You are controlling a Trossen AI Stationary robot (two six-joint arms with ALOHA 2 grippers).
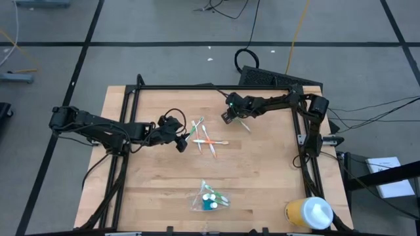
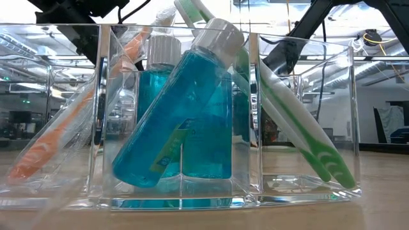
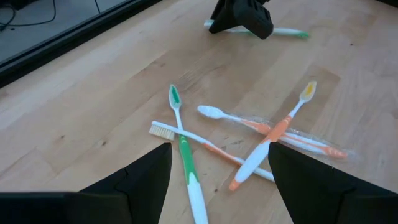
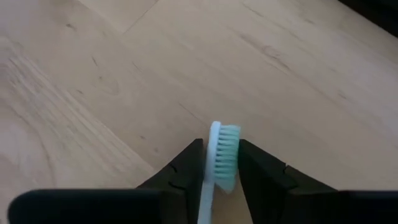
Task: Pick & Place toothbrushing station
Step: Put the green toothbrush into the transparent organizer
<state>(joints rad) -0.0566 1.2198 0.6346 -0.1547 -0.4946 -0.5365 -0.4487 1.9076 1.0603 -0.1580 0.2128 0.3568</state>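
Lying near the table's front edge, toothbrushing station (image 1: 210, 196) sits well apart from right hand (image 1: 229, 116).

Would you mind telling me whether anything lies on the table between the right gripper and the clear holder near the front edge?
Yes. The pile of loose toothbrushes lies roughly between the right gripper, at the back of the table, and the clear holder at the front; past it, only bare wood.
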